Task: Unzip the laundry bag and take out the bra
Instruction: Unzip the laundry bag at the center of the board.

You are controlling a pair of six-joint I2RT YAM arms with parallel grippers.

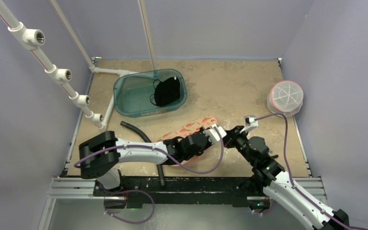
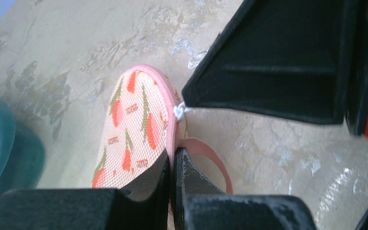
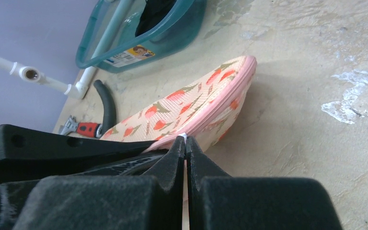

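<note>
**Laundry bag**: fine open-mesh cloth, matt, peach, printed with orange and olive motifs. Smooth pink fabric binding runs along the edge.
**Strap**: flat pink woven tape.
**Pull cord**: white twisted string.
**Left pincer**, **right pincer**: black moulded plastic, matt, faintly grainy.
**Surface**: tan board, mottled and scuffed, with pale patches that show a slight sheen.
**Bin**: translucent teal plastic, glossy.
**Black garment**: soft cloth, matt.
**Hose**: black, smooth, dull; rubber or plastic, cannot tell which.
**Pipe rack**: white plastic tubing, smooth, semi-gloss.
</note>
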